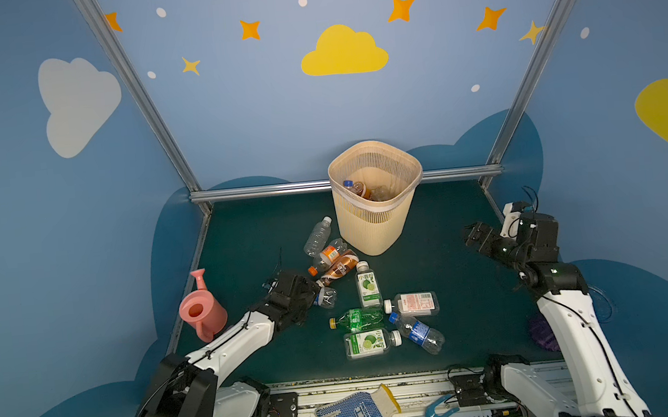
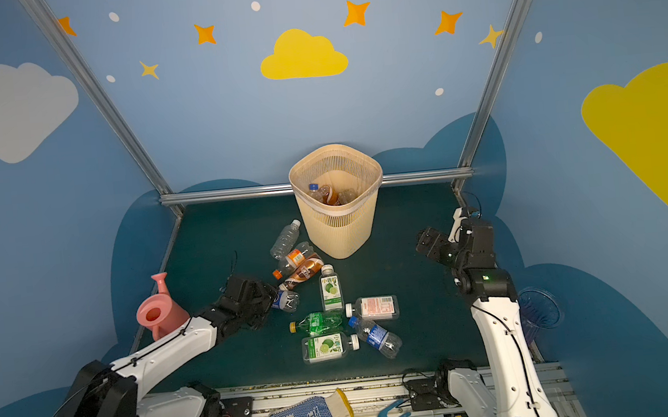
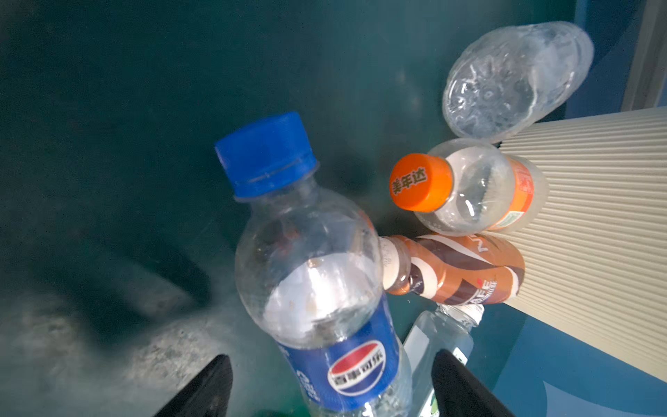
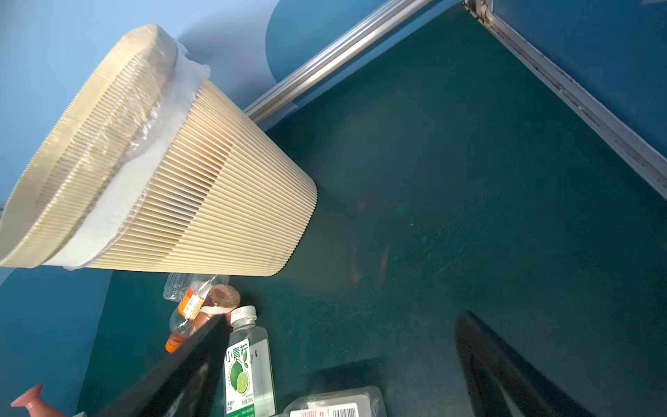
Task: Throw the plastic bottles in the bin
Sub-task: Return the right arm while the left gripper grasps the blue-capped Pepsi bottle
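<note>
Top-view check: in both top views the bin (image 1: 370, 231) stands upright at 12 o'clock on the green mat (image 1: 244, 247), with a couple of bottles already inside.

Next size down, the arms. The left gripper (image 3: 330, 355) is low in the pile, roughly 8 o'clock from the bin. The right gripper (image 1: 470, 235) hangs at 3 o'clock, well apart from everything, jaws spread wide and empty. So left is clearly the nearer arm.

Then the loose plastic bottles (image 1: 357, 319), about nine, strewn from the bin's foot toward 6 o'clock. The one that matters is the blue-label cola bottle (image 3: 317, 274), at about 3 o'clock off the left gripper in a top view.

The left wrist view tells the story. The bottle's long axis runs straight away from the wrist, blue cap (image 3: 265, 155) at the near end. The two fingers (image 3: 458, 382) stand either side of the labelled body, crossways to that axis, with a gap showing, so it's not pinched yet.

My guess: squeeze, then lift toward 1 o'clock for the bin.
</note>
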{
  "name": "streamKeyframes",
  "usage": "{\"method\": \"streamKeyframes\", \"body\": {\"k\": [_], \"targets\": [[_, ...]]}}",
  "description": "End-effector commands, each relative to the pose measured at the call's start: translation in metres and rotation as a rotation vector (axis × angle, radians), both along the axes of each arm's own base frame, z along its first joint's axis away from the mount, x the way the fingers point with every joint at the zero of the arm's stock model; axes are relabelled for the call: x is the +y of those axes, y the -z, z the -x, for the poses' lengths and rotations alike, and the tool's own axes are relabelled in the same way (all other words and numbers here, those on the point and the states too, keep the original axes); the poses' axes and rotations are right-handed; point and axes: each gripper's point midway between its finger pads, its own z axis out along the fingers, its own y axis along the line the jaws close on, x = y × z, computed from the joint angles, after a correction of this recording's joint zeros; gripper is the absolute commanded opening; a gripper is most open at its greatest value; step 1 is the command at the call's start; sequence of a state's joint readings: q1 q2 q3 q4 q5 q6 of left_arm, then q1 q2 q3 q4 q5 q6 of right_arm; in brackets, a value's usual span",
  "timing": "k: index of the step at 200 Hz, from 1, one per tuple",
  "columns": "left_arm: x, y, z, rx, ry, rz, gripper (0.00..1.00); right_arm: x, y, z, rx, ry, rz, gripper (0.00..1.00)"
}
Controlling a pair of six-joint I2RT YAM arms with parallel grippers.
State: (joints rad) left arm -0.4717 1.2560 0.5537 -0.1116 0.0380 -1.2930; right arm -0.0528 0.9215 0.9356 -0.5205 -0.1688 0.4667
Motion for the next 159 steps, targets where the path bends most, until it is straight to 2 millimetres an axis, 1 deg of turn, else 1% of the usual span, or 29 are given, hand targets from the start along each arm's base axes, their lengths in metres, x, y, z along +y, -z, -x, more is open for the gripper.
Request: {"method": "streamKeyframes", "body": {"k": [1,13,31,51,67,97,128,140,159], "targets": [[-0.006,-0.004,-0.011,0.001,-0.008,0.01,0.86,-0.002,0.009,0.003,0.011,0.01,-0.005,0.97],[-0.006,0.0,-0.01,0.039,-0.001,-0.019,0.86,-0.005,0.016,0.006,0.025,0.02,0.003,0.97],[0.004,0.008,-0.005,0.109,-0.042,-0.073,0.84,-0.009,0.027,0.011,0.047,0.036,0.012,0.97],[0.008,0.01,-0.007,0.113,-0.073,-0.087,0.8,-0.015,0.037,0.016,0.061,0.057,0.014,0.97],[0.011,0.012,-0.009,0.127,-0.083,-0.111,0.79,-0.019,0.044,0.019,0.073,0.07,0.004,0.97],[0.005,0.026,-0.009,0.193,-0.079,-0.106,0.75,-0.025,0.049,0.02,0.077,0.085,-0.02,0.97],[-0.001,0.033,-0.011,0.224,-0.072,-0.093,0.74,-0.03,0.05,0.019,0.076,0.094,-0.033,0.97],[0.0,0.033,-0.012,0.219,-0.078,-0.092,0.7,-0.031,0.05,0.019,0.078,0.094,-0.036,0.97],[0.004,0.029,-0.01,0.204,-0.084,-0.102,0.59,-0.033,0.051,0.02,0.079,0.097,-0.041,0.97]]}}
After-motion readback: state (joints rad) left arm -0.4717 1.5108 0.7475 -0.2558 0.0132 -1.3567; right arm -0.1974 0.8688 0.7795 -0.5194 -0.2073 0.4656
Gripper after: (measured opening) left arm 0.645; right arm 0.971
